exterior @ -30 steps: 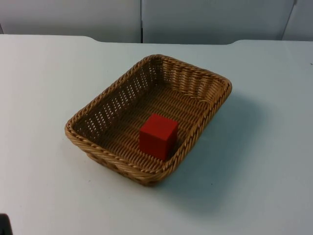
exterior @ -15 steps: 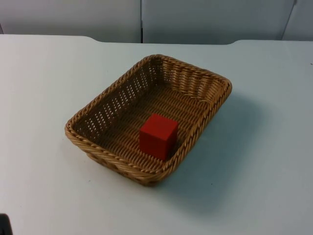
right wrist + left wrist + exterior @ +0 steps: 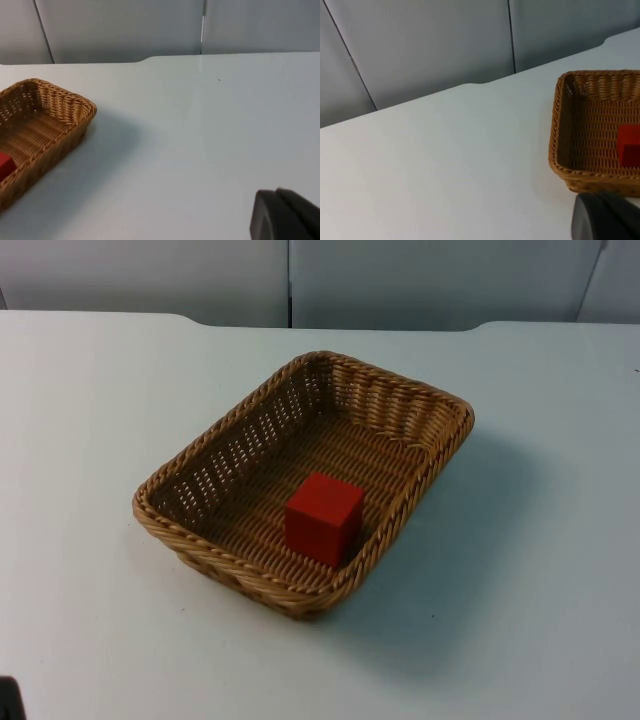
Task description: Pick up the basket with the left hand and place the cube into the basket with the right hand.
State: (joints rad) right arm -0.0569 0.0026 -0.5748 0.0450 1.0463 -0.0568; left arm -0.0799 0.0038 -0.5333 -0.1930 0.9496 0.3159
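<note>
One basket (image 3: 200, 465) and one cube (image 3: 322, 518): that is my full count of the task's things on the white table (image 3: 540, 590). From my remote station I see the woven tan basket resting flat on the table near its middle, set at an angle to the table's edges. The red cube sits inside it, on the woven floor, close to the wall on the right arm's side and toward the nearer end. It stands square on one face.

My left wrist camera looks across the table at the basket (image 3: 560, 125) with the cube (image 3: 630, 145) inside; one black fingertip of the left gripper (image 3: 605, 217) is in view, well apart from the basket. My right wrist camera shows the basket (image 3: 75, 112), a sliver of the cube (image 3: 5, 165), and one fingertip of the right gripper (image 3: 285, 215), also well apart. I cannot tell how wide either gripper stands. Neither holds anything that I can see.

Behind the table stands the grey partition wall (image 3: 420, 280).
</note>
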